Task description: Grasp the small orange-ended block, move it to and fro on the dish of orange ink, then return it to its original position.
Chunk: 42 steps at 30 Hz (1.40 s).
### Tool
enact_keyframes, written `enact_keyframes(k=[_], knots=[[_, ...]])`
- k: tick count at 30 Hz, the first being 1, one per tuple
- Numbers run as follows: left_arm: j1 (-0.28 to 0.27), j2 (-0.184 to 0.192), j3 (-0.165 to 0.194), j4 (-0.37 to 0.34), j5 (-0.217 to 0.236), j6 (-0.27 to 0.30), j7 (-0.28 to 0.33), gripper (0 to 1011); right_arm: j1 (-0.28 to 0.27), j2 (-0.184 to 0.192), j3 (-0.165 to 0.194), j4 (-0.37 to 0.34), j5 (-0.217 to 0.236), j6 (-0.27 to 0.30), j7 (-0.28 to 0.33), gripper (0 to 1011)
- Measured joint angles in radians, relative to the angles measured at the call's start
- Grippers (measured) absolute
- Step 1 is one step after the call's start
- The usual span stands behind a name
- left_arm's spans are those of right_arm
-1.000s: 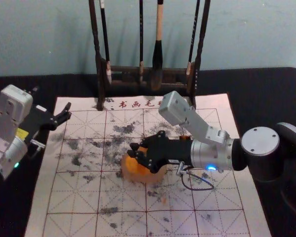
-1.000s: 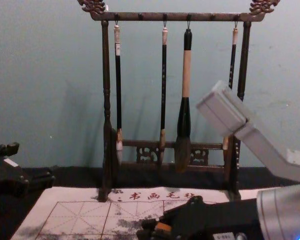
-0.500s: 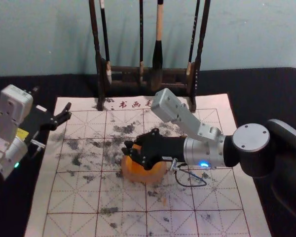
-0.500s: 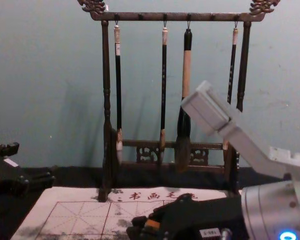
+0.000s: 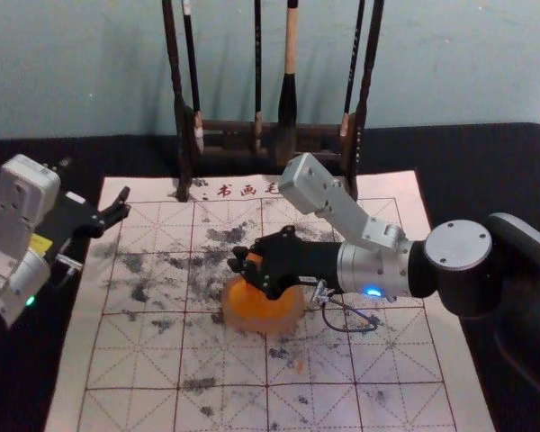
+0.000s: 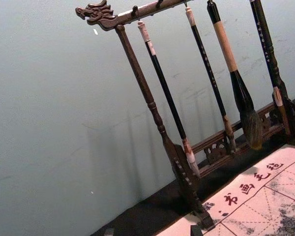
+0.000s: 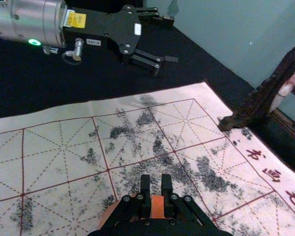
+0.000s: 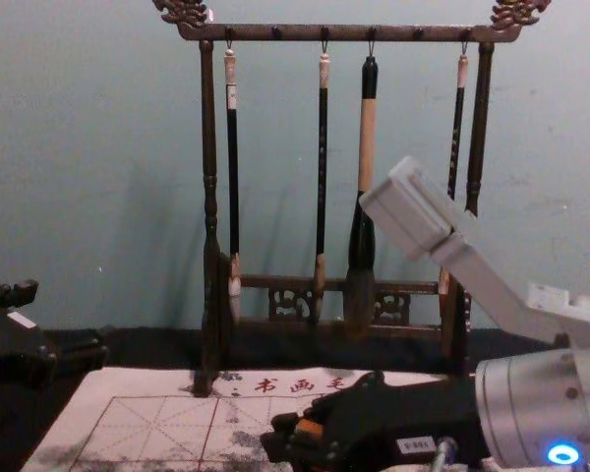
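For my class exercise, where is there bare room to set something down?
On the mat, nearer than the ink dish; on the black cloth, right of the brush rack. Crowded: the dish, under the right gripper and block; the mat's far left corner, by the left gripper.

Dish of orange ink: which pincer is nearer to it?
The right pincer, at the dish, holding the block; the left pincer is farther, by the far left corner of the calligraphy mat.

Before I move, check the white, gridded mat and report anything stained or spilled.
Dark smudges blotch the mat, and a faint orange spot, possibly dripped ink, marks it nearer the robot than the round dish of orange ink.
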Motion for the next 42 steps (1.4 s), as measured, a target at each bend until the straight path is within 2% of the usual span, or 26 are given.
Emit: enact_keyframes(k=[25, 35, 39, 42], knots=[[0.000, 0.000, 0.000, 0.000, 0.000, 0.000, 0.000, 1001, -0.016, 0.013, 0.037, -0.018, 0.006, 0.017, -0.020, 111], [0.000, 0.000, 0.000, 0.000, 0.000, 0.000, 0.000, 1001, -0.039, 0.018, 0.095, -0.084, 0.085, 0.092, -0.051, 111], [0.000, 0.000, 0.000, 0.000, 0.000, 0.000, 0.000, 1001, -0.059, 0.029, 0.126, -0.125, 0.118, 0.122, -0.085, 111], [0.000, 0.000, 0.000, 0.000, 0.000, 0.000, 0.000, 1001, -0.086, 0.042, 0.162, -0.168, 0.148, 0.156, -0.131, 111]])
